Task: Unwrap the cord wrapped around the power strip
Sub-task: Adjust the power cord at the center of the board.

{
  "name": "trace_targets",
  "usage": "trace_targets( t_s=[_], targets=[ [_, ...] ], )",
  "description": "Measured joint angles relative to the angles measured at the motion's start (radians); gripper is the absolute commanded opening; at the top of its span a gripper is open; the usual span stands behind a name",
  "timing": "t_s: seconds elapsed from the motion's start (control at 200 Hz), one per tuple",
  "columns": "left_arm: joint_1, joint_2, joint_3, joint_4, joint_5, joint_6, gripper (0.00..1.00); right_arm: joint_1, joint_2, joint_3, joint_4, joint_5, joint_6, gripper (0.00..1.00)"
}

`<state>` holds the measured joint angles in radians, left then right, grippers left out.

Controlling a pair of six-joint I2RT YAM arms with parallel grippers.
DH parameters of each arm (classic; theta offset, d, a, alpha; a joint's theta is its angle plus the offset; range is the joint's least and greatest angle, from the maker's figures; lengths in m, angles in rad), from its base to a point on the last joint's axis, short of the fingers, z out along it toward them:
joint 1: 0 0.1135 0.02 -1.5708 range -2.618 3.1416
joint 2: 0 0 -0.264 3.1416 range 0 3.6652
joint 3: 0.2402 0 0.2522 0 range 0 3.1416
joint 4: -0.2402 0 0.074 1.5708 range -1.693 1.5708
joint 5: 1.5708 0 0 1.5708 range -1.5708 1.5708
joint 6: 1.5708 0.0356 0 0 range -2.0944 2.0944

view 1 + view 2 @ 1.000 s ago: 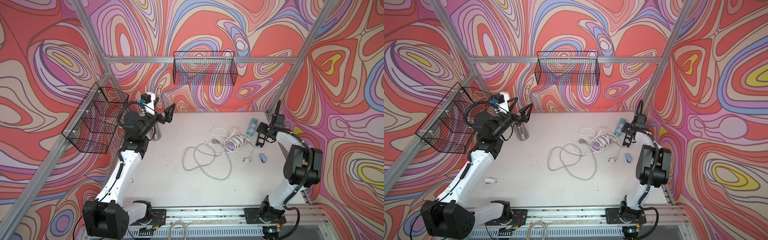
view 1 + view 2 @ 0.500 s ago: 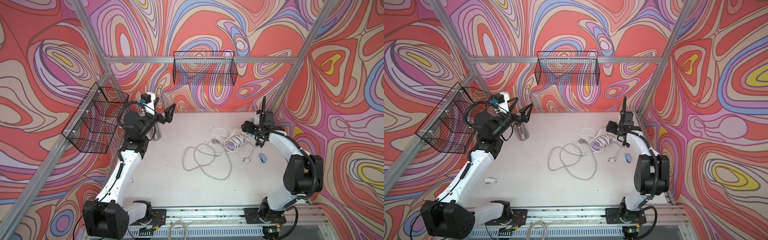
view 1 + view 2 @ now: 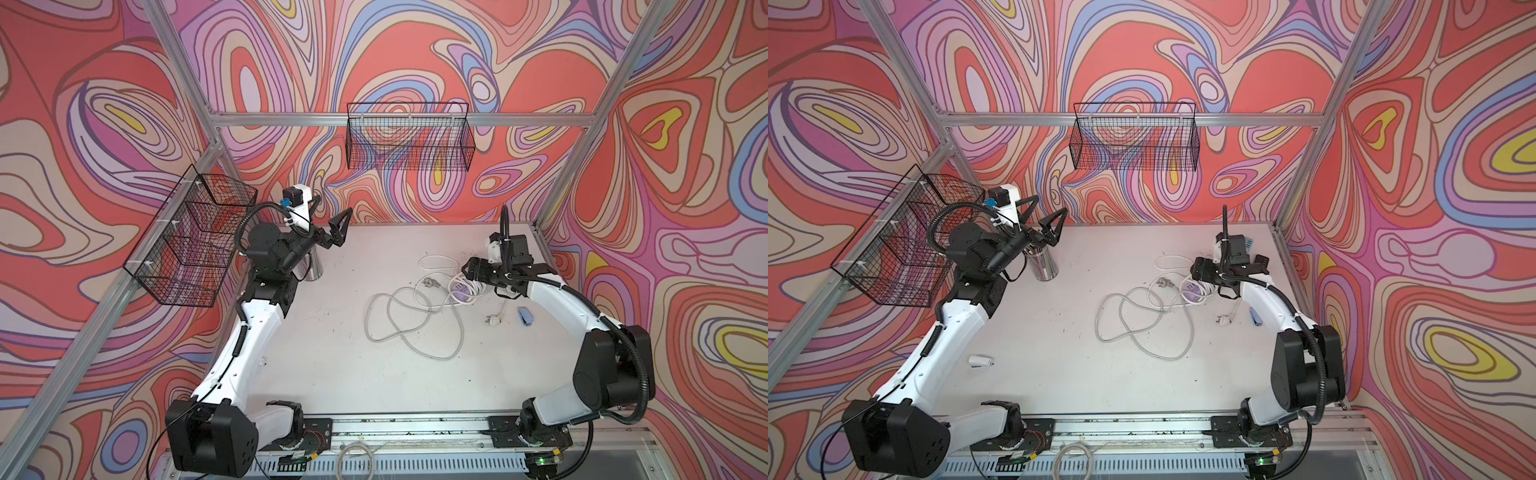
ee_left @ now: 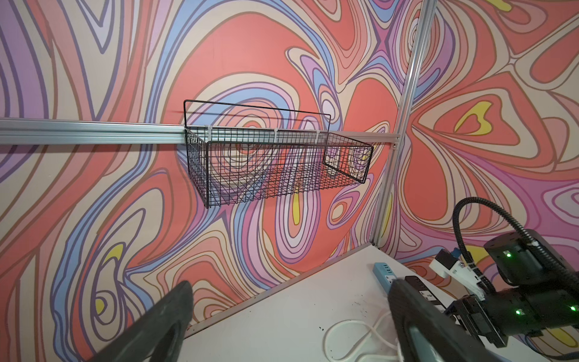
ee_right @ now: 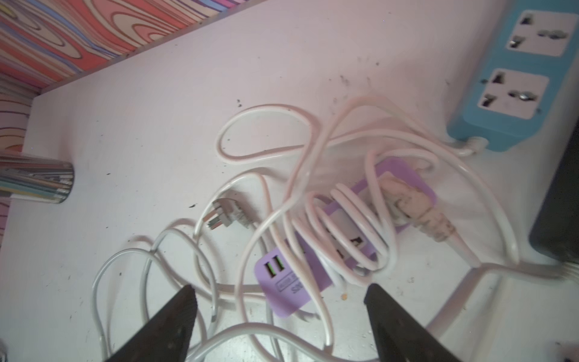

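1. Swinging in from the table's right edge over the past second, the right arm now reaches above the tangle of cord; the left arm has not moved
2. At far left, a black wire basket (image 3: 195, 245) hangs on the side frame, and the left gripper (image 3: 335, 208) is raised off the table (image 3: 332, 365) with its jaws spread wide and nothing between them
3. Just below that gripper stands a metal cup (image 3: 312, 266), near the back-left corner of the table
4. Mid-table, loose white cord (image 3: 399, 316) lies in slack loops, with a grey plug (image 3: 428, 284) lying at their far end
5. Right of the loops sits the purple power strip (image 5: 283, 283), flat on the table, its middle wound with several turns of cord (image 5: 354, 225); the end with two USB ports pokes out bare
6. Directly above that bare end hangs the right gripper (image 5: 280, 294), its jaws parted to either side of the strip and gripping nothing
7. Behind it, towards the back-right corner, a blue power strip (image 5: 513, 78) and a black power strip (image 5: 560, 203) lie side by side
8. Near the right edge rest a small white plug (image 3: 492, 319) and a small blue object (image 3: 525, 316), apart from the tangle
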<state>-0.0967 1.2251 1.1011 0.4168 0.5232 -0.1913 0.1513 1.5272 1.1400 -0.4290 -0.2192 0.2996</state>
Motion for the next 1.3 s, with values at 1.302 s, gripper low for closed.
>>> trace_targets(
  t_s=[1.302],
  targets=[
    [0.0, 0.003, 0.0, 0.0, 0.0, -0.002, 1.0, 0.253, -0.275, -0.346, -0.045, 0.086, 0.322, 0.98]
  ],
)
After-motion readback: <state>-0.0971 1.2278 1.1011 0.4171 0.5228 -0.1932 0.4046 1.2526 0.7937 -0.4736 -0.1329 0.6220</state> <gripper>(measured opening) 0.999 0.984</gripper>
